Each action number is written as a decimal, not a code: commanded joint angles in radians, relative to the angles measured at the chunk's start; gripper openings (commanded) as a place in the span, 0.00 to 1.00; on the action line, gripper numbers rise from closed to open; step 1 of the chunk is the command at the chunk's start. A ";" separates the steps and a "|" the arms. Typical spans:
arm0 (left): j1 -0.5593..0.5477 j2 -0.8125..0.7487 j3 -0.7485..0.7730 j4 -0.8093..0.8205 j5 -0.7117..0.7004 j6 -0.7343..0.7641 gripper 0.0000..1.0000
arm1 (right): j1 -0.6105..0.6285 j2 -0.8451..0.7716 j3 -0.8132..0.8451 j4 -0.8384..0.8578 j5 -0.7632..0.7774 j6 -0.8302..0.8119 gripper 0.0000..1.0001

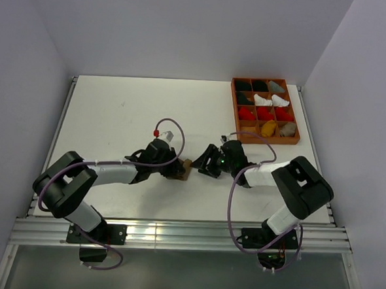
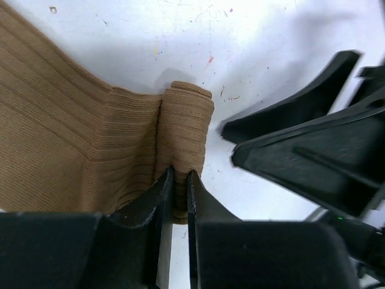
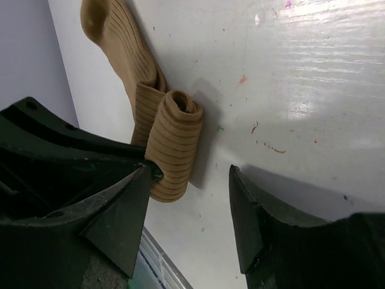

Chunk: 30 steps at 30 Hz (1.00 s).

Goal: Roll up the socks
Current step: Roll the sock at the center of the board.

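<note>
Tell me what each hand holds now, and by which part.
The left hand pinches the light brown ribbed sock by one end of its rolled part. The right hand is open and holds nothing.

We can read no writing, label, brand mark, number or sign in any of the views. There is none on the left gripper [image 2: 180, 174], none on the right gripper [image 3: 189, 174], and none on the tan sock [image 2: 60, 138] at the left gripper's fingertips.
</note>
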 commanded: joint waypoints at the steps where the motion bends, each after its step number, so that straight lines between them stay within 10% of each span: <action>1: 0.036 0.009 -0.026 0.088 0.136 -0.058 0.11 | 0.017 0.055 -0.020 0.201 -0.072 0.031 0.61; 15: 0.123 0.090 -0.090 0.203 0.259 -0.138 0.12 | 0.030 0.253 -0.029 0.420 -0.083 0.128 0.53; 25: 0.132 0.094 -0.084 0.174 0.236 -0.097 0.20 | 0.030 0.290 -0.010 0.427 -0.105 0.120 0.00; 30: 0.123 0.002 -0.079 0.098 0.141 -0.028 0.41 | 0.030 0.197 0.055 0.197 -0.069 0.031 0.00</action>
